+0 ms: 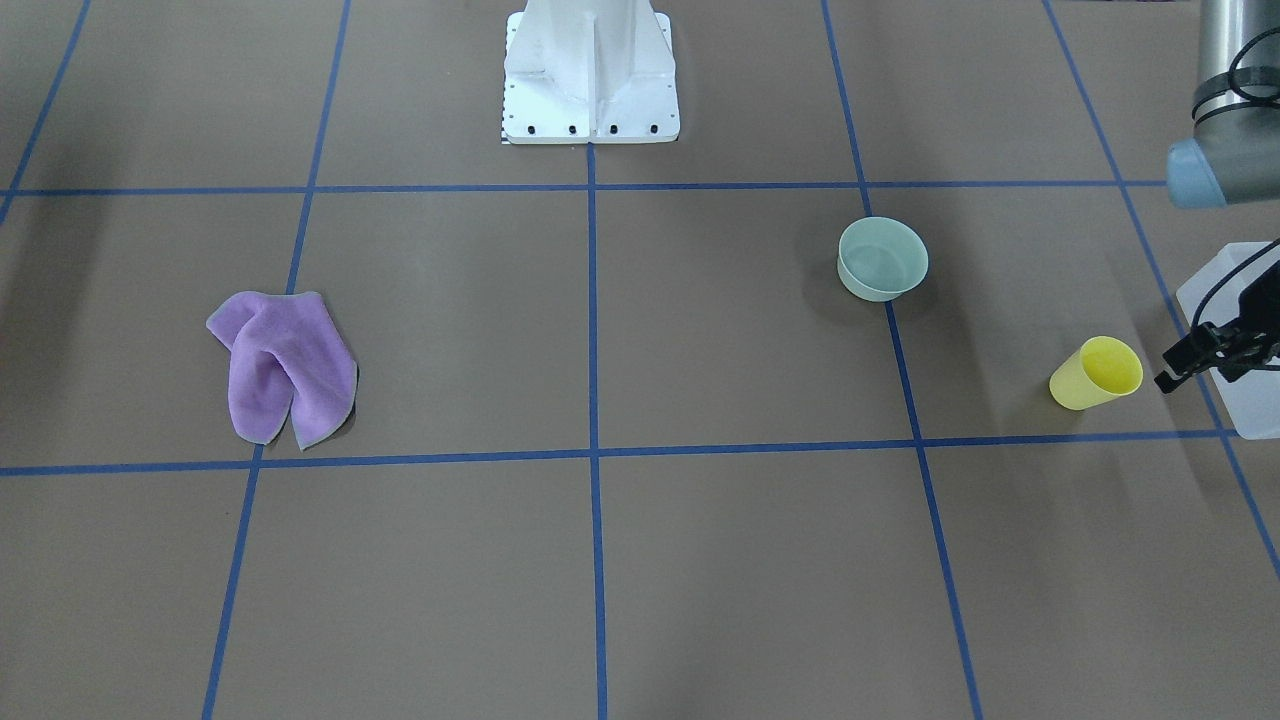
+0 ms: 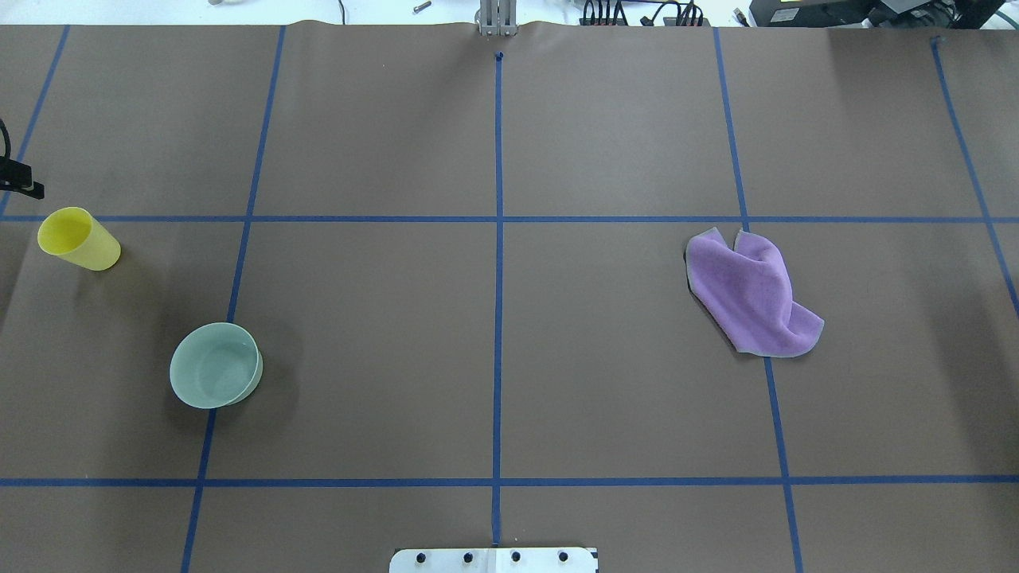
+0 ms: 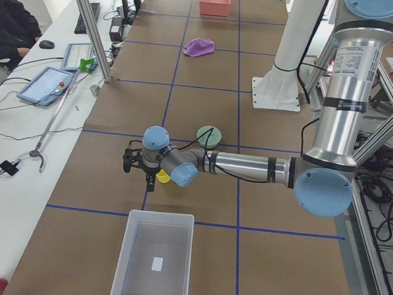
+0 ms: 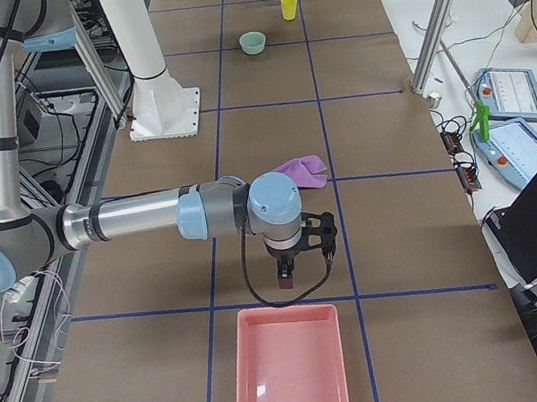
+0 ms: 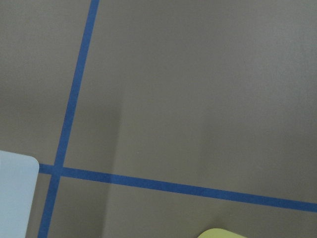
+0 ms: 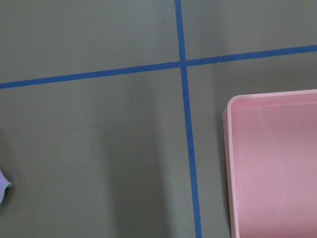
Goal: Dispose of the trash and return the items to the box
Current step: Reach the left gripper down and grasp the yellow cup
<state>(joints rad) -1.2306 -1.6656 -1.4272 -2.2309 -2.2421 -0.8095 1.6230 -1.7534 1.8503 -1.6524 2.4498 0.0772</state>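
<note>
A yellow cup (image 1: 1095, 372) stands near the table's end on my left, also in the overhead view (image 2: 78, 237). A pale green bowl (image 1: 882, 258) sits nearer the base. A crumpled purple cloth (image 1: 285, 365) lies on my right side. My left gripper (image 1: 1240, 360) hovers between the cup and a clear plastic box (image 1: 1225, 290); it is open. My right gripper (image 4: 285, 279) hangs between the cloth (image 4: 301, 170) and a pink tray (image 4: 285, 380). It shows only in the exterior right view and is open.
The clear box (image 3: 152, 252) sits at the table's left end and the pink tray (image 6: 277, 163) at the right end. The white robot base (image 1: 590, 80) stands at the middle of the near edge. Operator tablets (image 4: 505, 95) lie beyond the far side.
</note>
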